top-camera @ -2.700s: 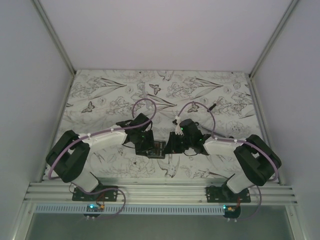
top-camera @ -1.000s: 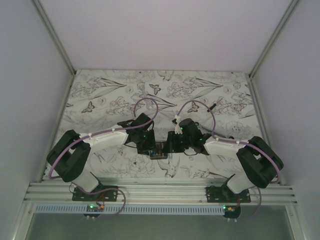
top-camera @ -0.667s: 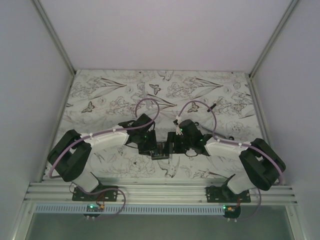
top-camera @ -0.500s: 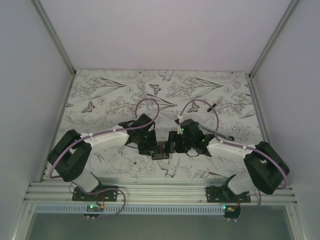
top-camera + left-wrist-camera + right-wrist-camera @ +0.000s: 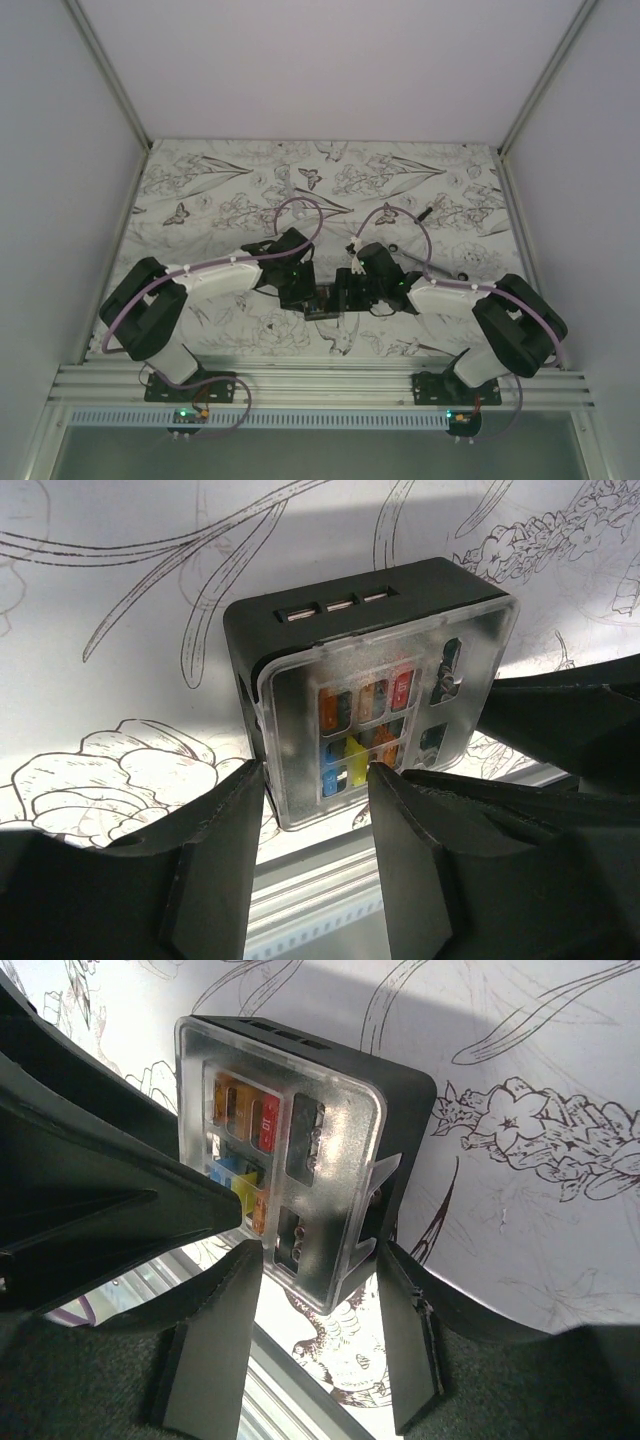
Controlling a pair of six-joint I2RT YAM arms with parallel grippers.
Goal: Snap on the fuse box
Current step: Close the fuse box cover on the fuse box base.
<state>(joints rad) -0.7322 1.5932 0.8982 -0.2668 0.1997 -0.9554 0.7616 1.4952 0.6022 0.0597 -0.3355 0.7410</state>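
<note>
The fuse box (image 5: 322, 300) is a small black box with a clear lid over orange, red, blue and yellow fuses. It lies on the flower-print cloth between my two grippers. In the left wrist view the fuse box (image 5: 370, 685) fills the middle. My left gripper (image 5: 315, 780) is open, one fingertip (image 5: 245, 780) beside the box's black side and the other over the lid's near edge. In the right wrist view my right gripper (image 5: 320, 1255) is open and straddles the near corner of the fuse box (image 5: 300, 1130), tips close against the lid's edges. The lid sits on the base.
A short black stick (image 5: 425, 212) lies at the back right of the cloth, and a small dark piece (image 5: 462, 277) lies by the right arm. White walls close both sides. An aluminium rail (image 5: 320, 380) runs along the near edge.
Both grippers have stayed at the fuse box on either side, and the right one has opened wider. The right arm's elbow shifted a little. The box has hardly moved.
</note>
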